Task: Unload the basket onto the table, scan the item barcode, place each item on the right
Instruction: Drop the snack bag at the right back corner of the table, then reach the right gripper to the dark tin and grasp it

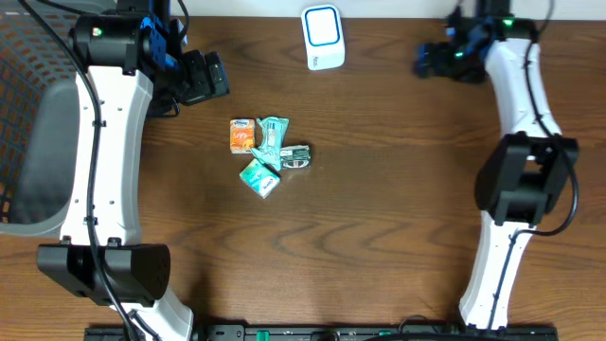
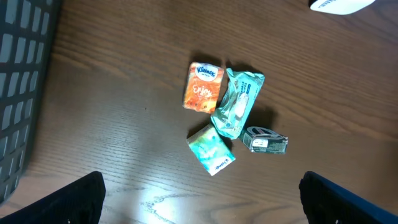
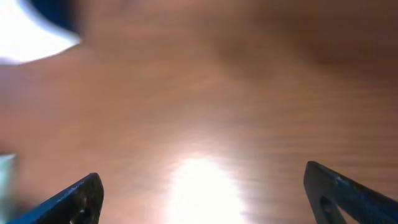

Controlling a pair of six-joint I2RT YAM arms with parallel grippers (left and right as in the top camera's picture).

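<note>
On the left part of the tabletop (image 1: 379,237) stands a grey mesh basket (image 1: 24,57). The left gripper (image 1: 208,76) hangs over the left part of the tabletop, between the basket and the items, touching nothing. In the left wrist view its fingers (image 2: 68,199) sit at the two lower corners of the frame, spread wide, with bare wood between them.

Four items lie in a tight cluster left of the tabletop's centre, toward the far edge.
- The orange pack (image 2: 203,87) is leftmost and lies flat.
- The wipes (image 2: 237,102) lie slanted, touching the orange pack's right side.
- The green pack (image 2: 211,149) lies nearest the near edge, touching the lower end of the wipes.
- The box (image 2: 265,140), small and dark with a pale label on top, lies just right of that same end.

No barcode can be made out on any item.

The scanner (image 1: 323,37), white with a blue face, stands at the middle of the far edge, well apart from the cluster.

The right gripper (image 1: 428,61) hangs over the far right part of the tabletop, right of the scanner and apart from it. The right wrist view is blurred. Its fingers (image 3: 71,202) show at the lower corners, spread wide, with wood between them.
</note>
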